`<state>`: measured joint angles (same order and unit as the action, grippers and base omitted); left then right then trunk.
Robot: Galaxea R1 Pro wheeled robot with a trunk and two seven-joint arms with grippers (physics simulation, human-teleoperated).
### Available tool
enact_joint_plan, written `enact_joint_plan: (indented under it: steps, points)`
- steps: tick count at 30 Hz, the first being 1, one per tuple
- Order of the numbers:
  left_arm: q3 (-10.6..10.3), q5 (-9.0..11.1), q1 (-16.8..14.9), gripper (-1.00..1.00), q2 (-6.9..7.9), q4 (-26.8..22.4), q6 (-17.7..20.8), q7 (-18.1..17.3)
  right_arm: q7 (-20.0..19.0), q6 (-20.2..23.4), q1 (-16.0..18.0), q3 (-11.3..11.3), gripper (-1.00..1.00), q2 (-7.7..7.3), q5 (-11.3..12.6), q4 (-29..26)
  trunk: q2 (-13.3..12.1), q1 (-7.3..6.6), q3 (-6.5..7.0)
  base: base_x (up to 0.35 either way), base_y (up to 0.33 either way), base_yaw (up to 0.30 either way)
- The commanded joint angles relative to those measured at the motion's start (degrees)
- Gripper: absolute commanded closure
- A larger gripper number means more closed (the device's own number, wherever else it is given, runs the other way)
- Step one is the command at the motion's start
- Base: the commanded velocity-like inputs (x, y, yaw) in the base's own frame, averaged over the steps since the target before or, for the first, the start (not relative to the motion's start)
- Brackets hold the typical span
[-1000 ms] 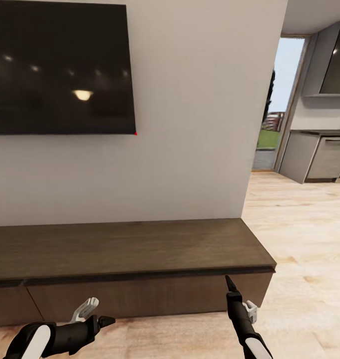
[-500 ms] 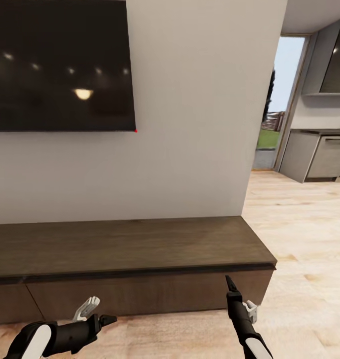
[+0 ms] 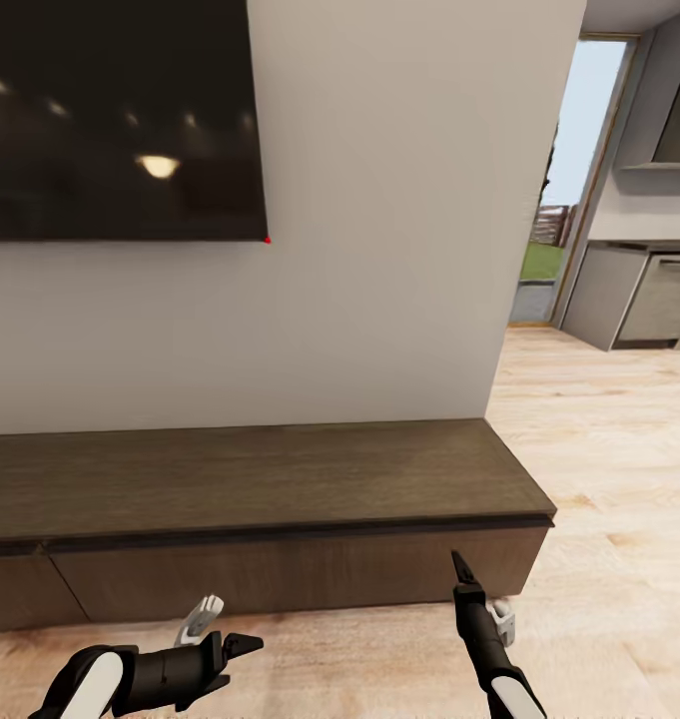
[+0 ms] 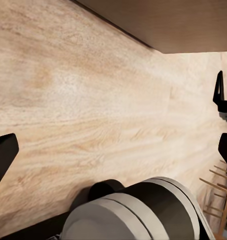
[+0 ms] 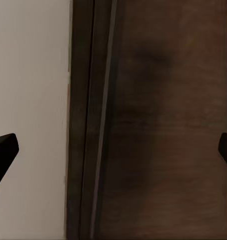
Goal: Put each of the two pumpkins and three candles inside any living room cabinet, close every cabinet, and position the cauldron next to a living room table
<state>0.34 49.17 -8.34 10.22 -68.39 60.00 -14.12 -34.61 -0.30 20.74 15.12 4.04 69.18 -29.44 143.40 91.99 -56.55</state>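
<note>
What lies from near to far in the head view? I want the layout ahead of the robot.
Left gripper and right gripper, cabinet, wall-mounted TV, then the kitchen units beside the doorway.

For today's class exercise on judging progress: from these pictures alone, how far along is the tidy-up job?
Done: the cabinet looks closed, its drawer fronts flush. In hand: both grippers are open and carry nothing; the right gripper points at the cabinet's front, the left gripper hangs over the floor. Left: whether anything is stored inside cannot be told from here, so the pumpkins, candles and cauldron remain unconfirmed.
</note>
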Motion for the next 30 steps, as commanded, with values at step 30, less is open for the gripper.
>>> enact_joint_plan:
  steps: [30]
  points:
    - [-1.7,0.3,0.0,-1.00,0.12,0.0,0.0,-0.2,0.0,-0.2,0.0,0.0,-1.00,0.09,0.0,0.0,0.1,0.10,-0.89,0.050,0.000,0.000]
